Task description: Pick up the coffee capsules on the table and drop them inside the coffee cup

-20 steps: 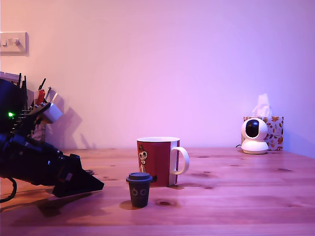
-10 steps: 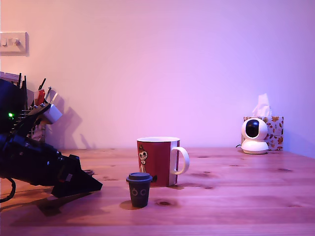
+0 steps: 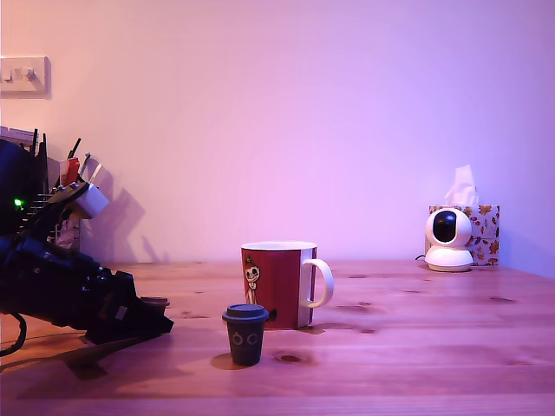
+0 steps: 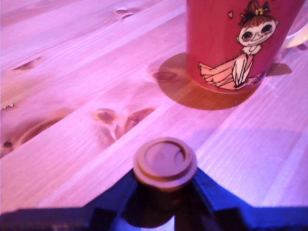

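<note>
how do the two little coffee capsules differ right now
The brown rimmed-lid capsule sits between the gripper fingers; the dark grey-green capsule with circle marks stands free, in front of the red mug. The brown one is mostly hidden in the exterior view; the grey-green shows fully. Both stand upright, lidded.

The gripper (image 3: 143, 316) now sits about where it did a second ago, its jaws closed further. A brown capsule (image 3: 155, 303) shows its lid at the tip; the wrist view shows it (image 4: 164, 163) between the jaws.
</note>
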You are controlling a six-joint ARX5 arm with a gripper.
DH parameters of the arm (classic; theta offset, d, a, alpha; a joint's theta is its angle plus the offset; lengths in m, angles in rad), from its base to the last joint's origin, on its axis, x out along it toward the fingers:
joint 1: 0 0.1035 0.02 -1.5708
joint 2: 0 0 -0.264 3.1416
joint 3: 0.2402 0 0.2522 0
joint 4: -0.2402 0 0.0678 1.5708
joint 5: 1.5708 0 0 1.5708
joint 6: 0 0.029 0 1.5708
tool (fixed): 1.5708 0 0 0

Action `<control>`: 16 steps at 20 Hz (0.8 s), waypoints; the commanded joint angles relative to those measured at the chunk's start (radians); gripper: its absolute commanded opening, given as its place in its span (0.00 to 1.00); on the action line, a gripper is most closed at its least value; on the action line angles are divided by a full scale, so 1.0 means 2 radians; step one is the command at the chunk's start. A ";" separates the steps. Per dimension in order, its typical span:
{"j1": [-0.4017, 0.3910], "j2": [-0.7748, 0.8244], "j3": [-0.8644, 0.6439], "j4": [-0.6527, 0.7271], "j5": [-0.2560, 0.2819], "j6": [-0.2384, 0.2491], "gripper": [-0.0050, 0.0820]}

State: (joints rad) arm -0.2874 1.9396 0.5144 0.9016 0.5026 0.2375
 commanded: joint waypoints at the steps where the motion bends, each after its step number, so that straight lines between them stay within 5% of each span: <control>1: 0.000 0.009 0.003 0.011 0.001 -0.002 0.22; 6: 0.000 0.002 0.003 0.050 0.003 -0.033 0.22; 11: 0.000 -0.036 0.003 0.058 0.011 -0.106 0.22; 16: -0.001 -0.112 0.003 0.059 0.039 -0.143 0.22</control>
State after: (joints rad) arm -0.2874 1.7271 0.5152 1.0107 0.5747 -0.0387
